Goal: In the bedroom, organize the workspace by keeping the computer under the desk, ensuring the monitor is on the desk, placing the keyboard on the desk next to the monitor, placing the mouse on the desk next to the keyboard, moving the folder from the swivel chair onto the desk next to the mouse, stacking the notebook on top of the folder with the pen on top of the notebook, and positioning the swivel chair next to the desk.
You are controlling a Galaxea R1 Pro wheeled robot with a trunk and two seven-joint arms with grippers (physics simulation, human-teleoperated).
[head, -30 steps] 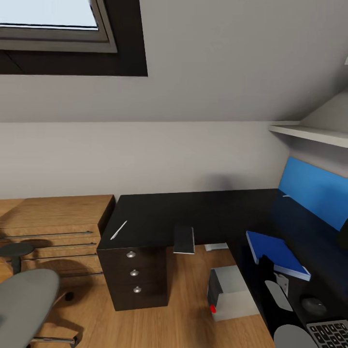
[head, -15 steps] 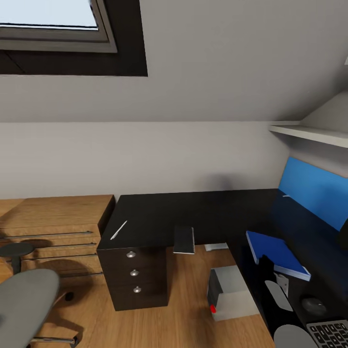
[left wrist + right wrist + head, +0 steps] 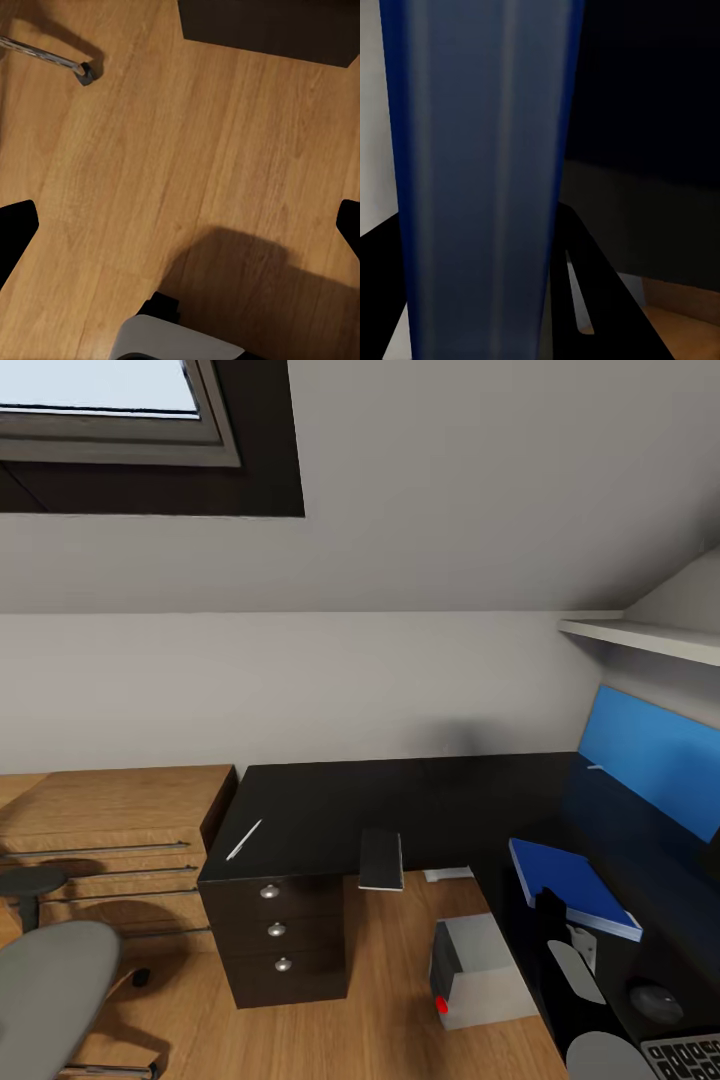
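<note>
The bright-blue folder (image 3: 575, 885) lies on the right wing of the black desk (image 3: 440, 800), and my right gripper (image 3: 549, 906) is shut on its near corner. In the right wrist view the folder (image 3: 480, 172) fills the space between the black fingers (image 3: 585, 277). A small dark notebook (image 3: 381, 857) overhangs the desk's front edge, and the thin white pen (image 3: 245, 838) lies above the drawers. The mouse (image 3: 655, 1000) and keyboard (image 3: 690, 1055) sit at the lower right. Under the desk stands the grey computer (image 3: 480, 968). The swivel chair (image 3: 50, 1000) is at the lower left. My left gripper (image 3: 180, 232) hangs open over the floor. The monitor is out of view.
A low light-wood cabinet (image 3: 110, 830) stands left of the desk. An upright blue panel (image 3: 655, 755) and a white shelf (image 3: 640, 635) line the right wall. Beneath my left gripper are the wood floor (image 3: 187, 150), a chair spoke with its caster (image 3: 82, 71) and the drawer unit (image 3: 270, 26).
The head view has shifted slightly, so everything sits a little differently in the picture. Nothing on the desk has moved, and the right gripper still holds the folder.
</note>
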